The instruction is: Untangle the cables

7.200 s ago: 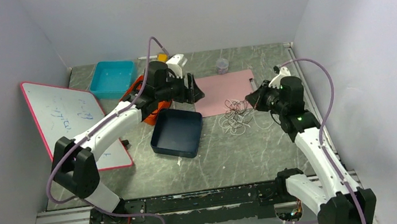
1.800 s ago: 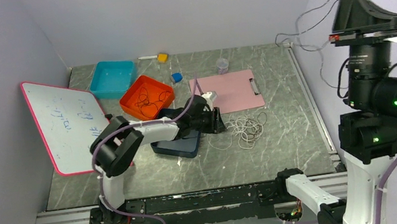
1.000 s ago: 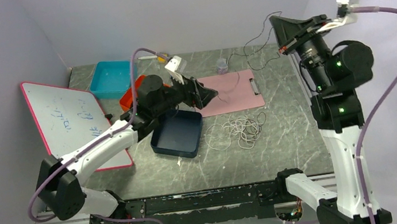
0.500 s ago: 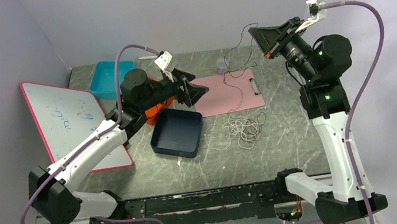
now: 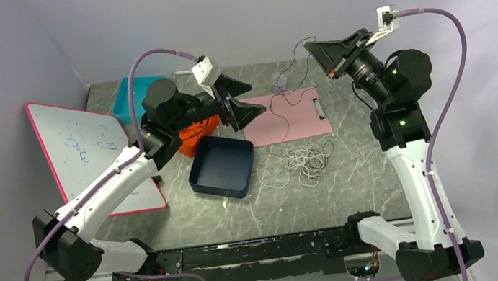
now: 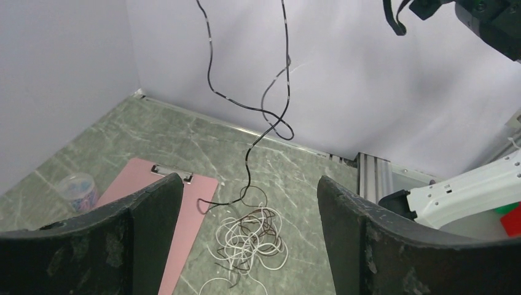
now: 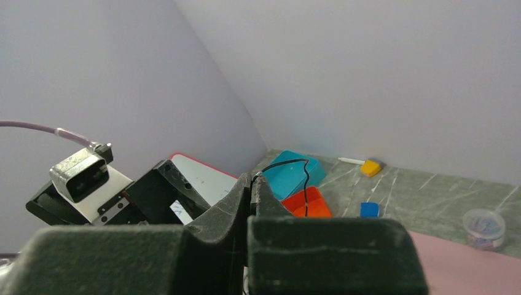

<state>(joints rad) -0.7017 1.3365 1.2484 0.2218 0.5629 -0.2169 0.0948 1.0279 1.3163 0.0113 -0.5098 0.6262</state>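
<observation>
Black cable (image 6: 286, 37), upper end off-frame

Matt marbled table (image 5: 298, 203), scuffed black plastic left hand (image 6: 247, 181), smooth cables (image 5: 303, 159)

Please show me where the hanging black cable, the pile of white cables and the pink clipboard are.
black cable (image 6: 248, 163), left wrist view, the single strand just above the pile.
pile of white cables (image 6: 249, 241), left wrist view, its middle.
pink clipboard (image 5: 305, 120), top external view, bare board near its clip.

Black and white cables (image 5: 303, 159), pink clipboard (image 5: 304, 123).
</observation>
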